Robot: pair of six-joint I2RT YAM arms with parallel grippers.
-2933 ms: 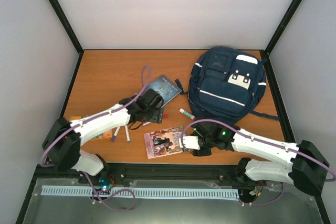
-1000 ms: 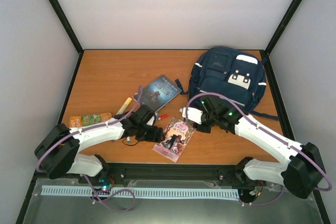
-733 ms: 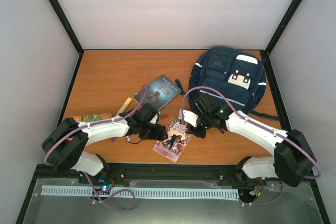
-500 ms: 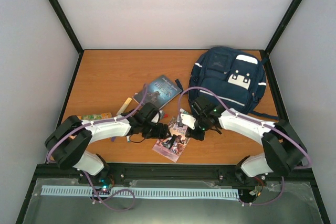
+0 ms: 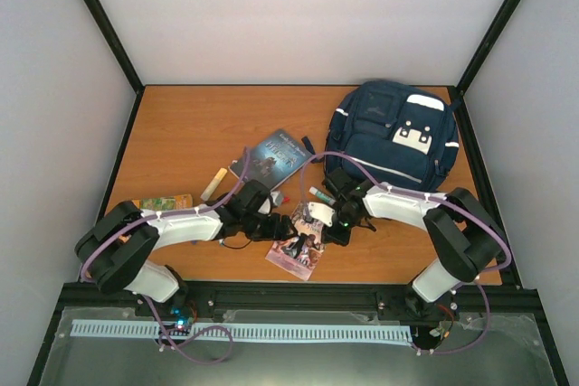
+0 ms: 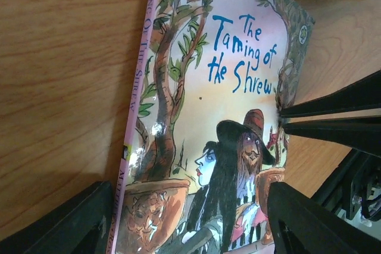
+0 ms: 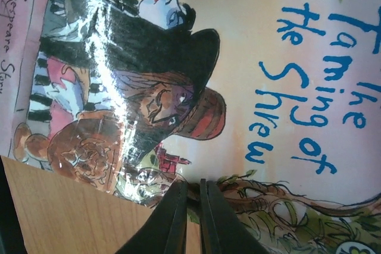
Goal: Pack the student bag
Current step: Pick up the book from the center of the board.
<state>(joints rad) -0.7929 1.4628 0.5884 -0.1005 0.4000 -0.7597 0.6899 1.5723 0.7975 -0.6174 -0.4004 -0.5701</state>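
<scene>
The student bag [image 5: 393,137], navy with white patches, lies flat at the back right of the table. A picture book, "The Taming of the Shrew" [image 5: 298,243] [image 6: 202,99] [image 7: 268,46], lies near the front middle. My left gripper [image 5: 279,229] [image 6: 187,197] is open and low over the book, with one finger on each side of its lower end. My right gripper [image 5: 317,221] [image 7: 194,185] is shut on the book's long edge. In the left wrist view its thin black fingers [image 6: 333,120] pinch that edge from the right.
A dark blue book [image 5: 276,155] lies left of the bag. A cream tube [image 5: 215,184], an orange and green packet [image 5: 163,202], a red pen [image 5: 280,198] and a green-capped white stick [image 5: 321,194] lie near the arms. Black frame posts border the table [image 5: 181,124].
My right arm swung left while its gripper stayed close to the picture book, and its jaws are now shut on the book's edge. The left gripper stayed at the book and narrowed a little.
</scene>
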